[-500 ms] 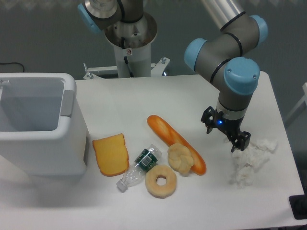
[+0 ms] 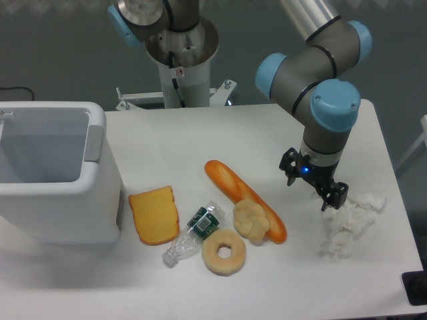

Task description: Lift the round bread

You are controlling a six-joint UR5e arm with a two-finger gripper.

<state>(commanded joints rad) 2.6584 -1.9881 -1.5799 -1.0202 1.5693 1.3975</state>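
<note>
The round bread point(image 2: 250, 221) is a small pale-yellow knotted bun lying on the white table, leaning against the lower end of the long orange baguette point(image 2: 244, 199). My gripper point(image 2: 313, 185) hangs to the right of it, a good hand's width away and apart from every bread. Its two dark fingers are spread with nothing between them, so it is open.
A tan ring bread point(image 2: 223, 251) lies just left and in front of the bun. A clear plastic bottle point(image 2: 192, 234) and a toast slice point(image 2: 154, 215) lie further left. A white bin point(image 2: 53, 173) stands at the left edge. Crumpled white paper point(image 2: 348, 223) sits right of the gripper.
</note>
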